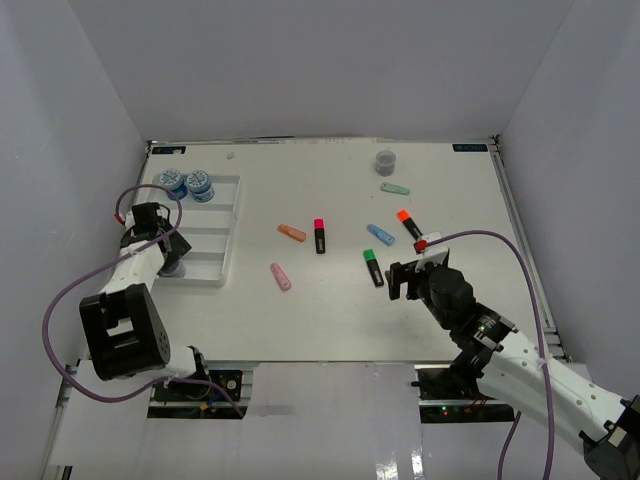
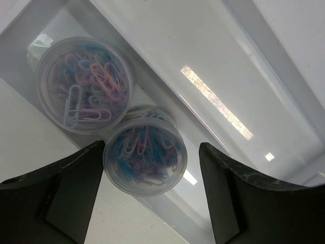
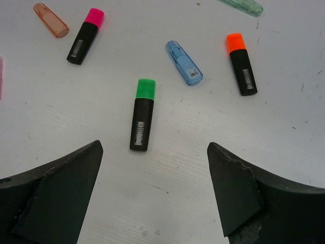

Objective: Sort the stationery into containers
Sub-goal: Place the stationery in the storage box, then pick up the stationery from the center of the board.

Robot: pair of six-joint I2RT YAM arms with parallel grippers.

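The white divided tray [image 1: 228, 232] lies at the left. Two blue jars stand in its far compartment. My left gripper [image 1: 172, 246] is open over the tray's left side. In the left wrist view a clear jar [image 2: 144, 157] of paper clips shows between the open fingers [image 2: 152, 147], untouched, and another stands beyond it. My right gripper [image 1: 405, 281] is open and empty above the table. The green-capped highlighter [image 3: 141, 115] lies just ahead of it [image 3: 155, 152].
Loose on the table are an orange marker [image 1: 291, 232], a pink-capped highlighter [image 1: 320, 235], a pink marker [image 1: 280, 276], a blue marker [image 1: 380, 234], an orange-capped highlighter [image 1: 409, 224], a green marker [image 1: 394, 188] and a grey jar [image 1: 386, 159]. White walls enclose the table.
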